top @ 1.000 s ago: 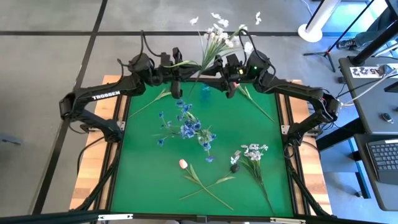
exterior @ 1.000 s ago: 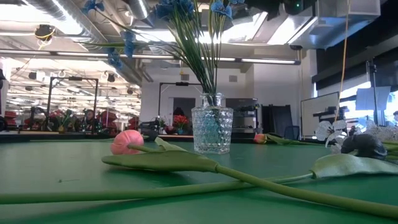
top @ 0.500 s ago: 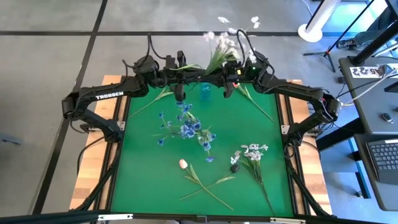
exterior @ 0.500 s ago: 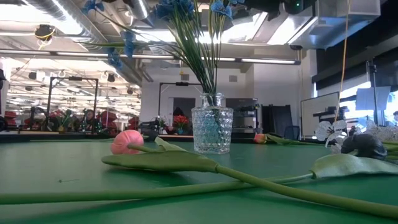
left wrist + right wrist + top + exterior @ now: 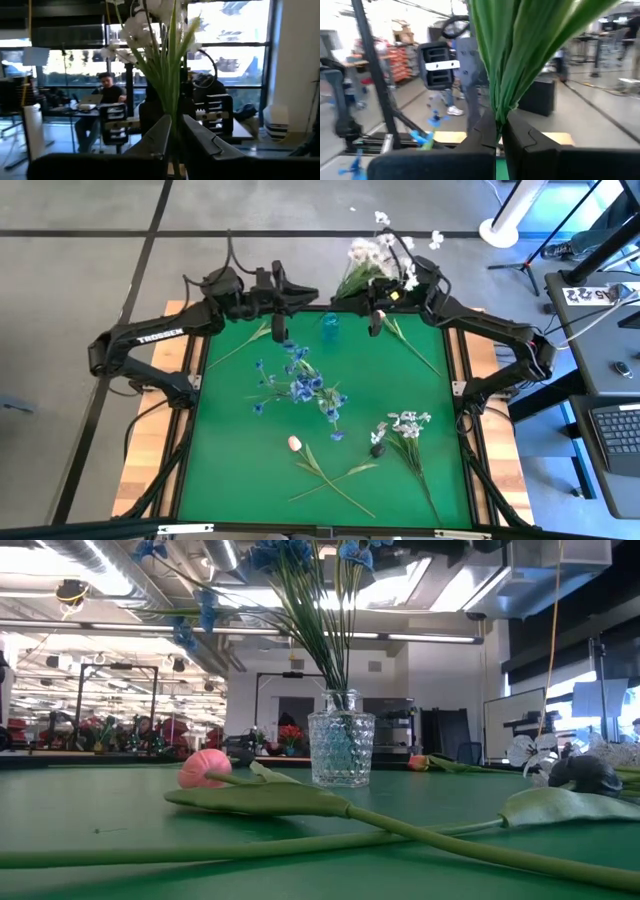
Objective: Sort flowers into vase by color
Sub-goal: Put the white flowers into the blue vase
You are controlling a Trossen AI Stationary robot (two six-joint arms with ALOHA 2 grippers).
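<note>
**White spray held at the far edge of the desk**

The white-blossomed spray on green stems (image 5: 378, 260) hangs beyond the far edge of the green desk (image 5: 230, 470), its stems pinched in the closed jaws of the right gripper (image 5: 374, 305). The left gripper (image 5: 285, 320) sits near the same edge, its jaws nearly closed just short of the same stems in its wrist view. Between them stands the small clear glass vase (image 5: 330, 327). Blue-blossomed sprays (image 5: 300, 385), a pink tulip bud (image 5: 294, 443), a dark bud (image 5: 377, 450) and another white spray (image 5: 405, 425) lie on the desk.
</note>
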